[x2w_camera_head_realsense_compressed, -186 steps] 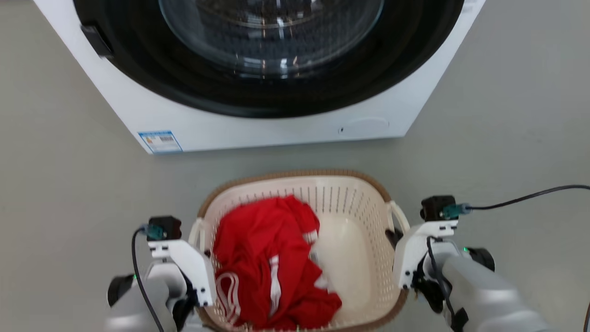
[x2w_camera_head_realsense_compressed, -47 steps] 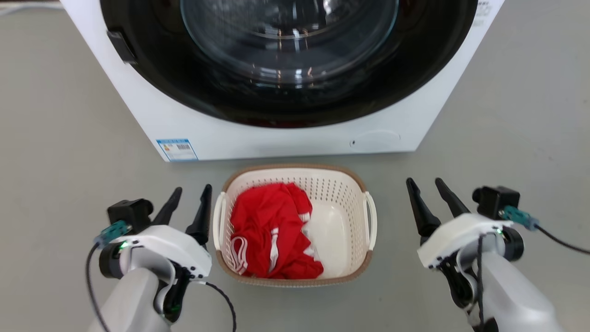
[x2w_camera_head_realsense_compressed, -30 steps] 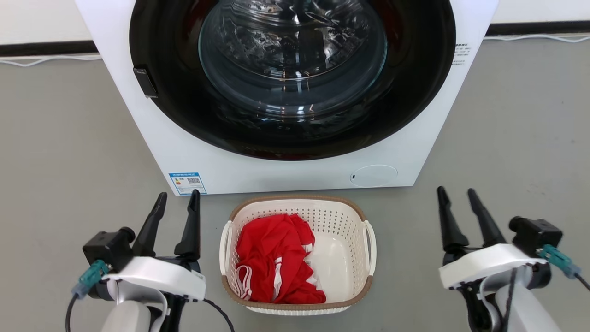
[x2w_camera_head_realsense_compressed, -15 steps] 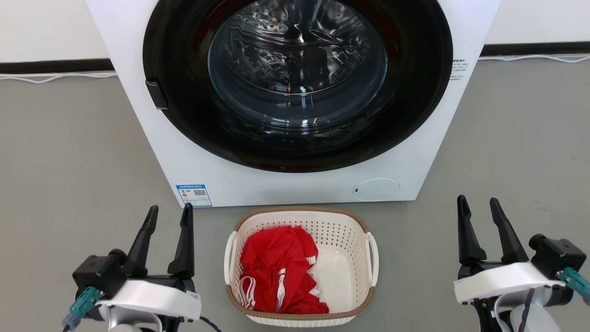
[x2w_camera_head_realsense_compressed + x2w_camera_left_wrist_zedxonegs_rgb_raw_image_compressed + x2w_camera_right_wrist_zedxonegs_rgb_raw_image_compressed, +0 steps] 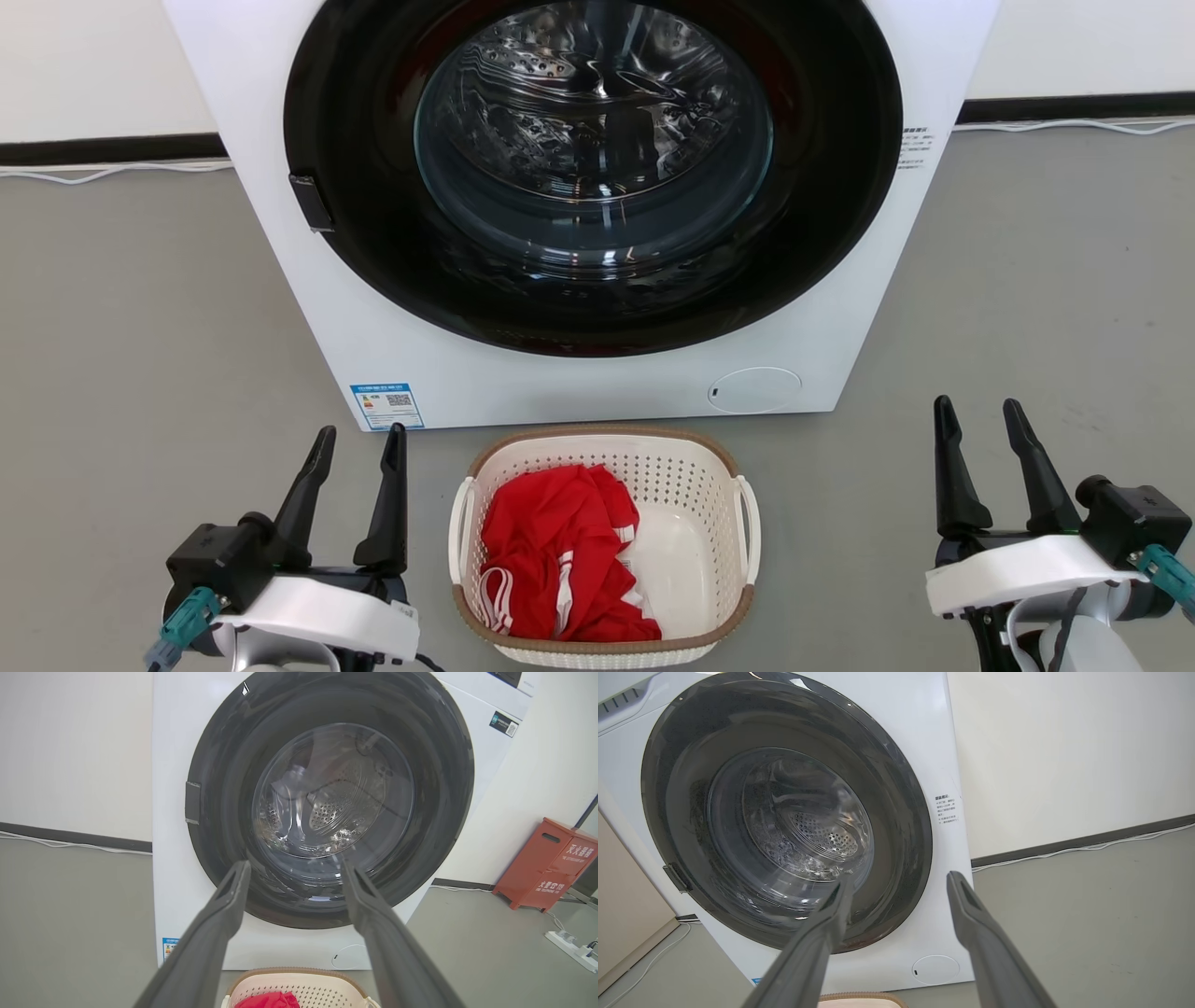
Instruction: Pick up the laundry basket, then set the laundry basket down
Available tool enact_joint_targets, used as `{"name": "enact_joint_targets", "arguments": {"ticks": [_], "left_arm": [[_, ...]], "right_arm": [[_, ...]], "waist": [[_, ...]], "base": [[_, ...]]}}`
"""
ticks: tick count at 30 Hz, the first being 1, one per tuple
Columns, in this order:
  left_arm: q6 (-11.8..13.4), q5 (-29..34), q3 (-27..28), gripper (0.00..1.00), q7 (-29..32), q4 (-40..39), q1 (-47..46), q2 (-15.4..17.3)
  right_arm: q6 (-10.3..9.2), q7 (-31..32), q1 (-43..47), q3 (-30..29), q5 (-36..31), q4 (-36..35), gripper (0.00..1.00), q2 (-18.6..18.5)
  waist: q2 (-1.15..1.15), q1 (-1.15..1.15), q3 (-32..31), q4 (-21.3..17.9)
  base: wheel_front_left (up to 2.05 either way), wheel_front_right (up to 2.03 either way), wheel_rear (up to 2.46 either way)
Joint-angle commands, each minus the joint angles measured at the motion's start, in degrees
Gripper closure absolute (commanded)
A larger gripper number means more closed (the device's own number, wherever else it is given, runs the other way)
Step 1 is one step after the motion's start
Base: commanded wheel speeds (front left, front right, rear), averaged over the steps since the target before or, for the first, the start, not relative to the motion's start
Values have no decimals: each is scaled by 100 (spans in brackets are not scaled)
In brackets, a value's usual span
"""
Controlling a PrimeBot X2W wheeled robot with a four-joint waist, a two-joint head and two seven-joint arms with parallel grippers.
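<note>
DESK: What sits nearest the lens?

PHOTO: At lower left of the head view is the left gripper (image 5: 360, 434), its two dark fingers spread and holding nothing. At lower right is the right gripper (image 5: 977, 411), also spread and empty. Both hover over the grey floor (image 5: 140, 373) with their fingers pointing up the frame toward the washer (image 5: 579, 397).

DESK: And the laundry basket?

PHOTO: It is at bottom centre, between the two grippers. The laundry basket (image 5: 597, 433) stands upright on the floor just in front of the washer, with a red garment (image 5: 560, 551) heaped in its left half. The left gripper is near the left handle (image 5: 456, 532) but not touching it. The right gripper is well apart from the right handle (image 5: 752, 527).

DESK: Which step is this?

PHOTO: The basket is down and neither gripper has it, so I cannot tell whether a lift is yet to come. Either way the care is the same. The fingers should be wide and travel straight past the handles. Both sides should move together, so the light basket neither slides nor tips toward the glass door (image 5: 593, 140) behind it.
</note>
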Motion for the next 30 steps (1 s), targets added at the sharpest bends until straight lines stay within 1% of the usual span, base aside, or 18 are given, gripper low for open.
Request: {"name": "enact_joint_targets", "arguments": {"ticks": [1, 14, 30], "left_arm": [[-32, 65, 157, 0, -36, -123, -80, 53], [-33, 89, 105, 0, -36, -88, -116, 108], [-33, 204, 145, 0, -36, -50, -99, 79]], "right_arm": [[37, -62, -77, 109, -67, -170, 0, -2], [37, -62, -114, 169, -98, -131, 0, 27], [37, -62, -127, 214, -113, -114, 0, 15]], "waist": [[0, 0, 4, -10], [0, 0, 48, -43], [0, 0, 54, -74]], "base": [[0, 0, 0], [0, 0, 0], [0, 0, 0]]}}
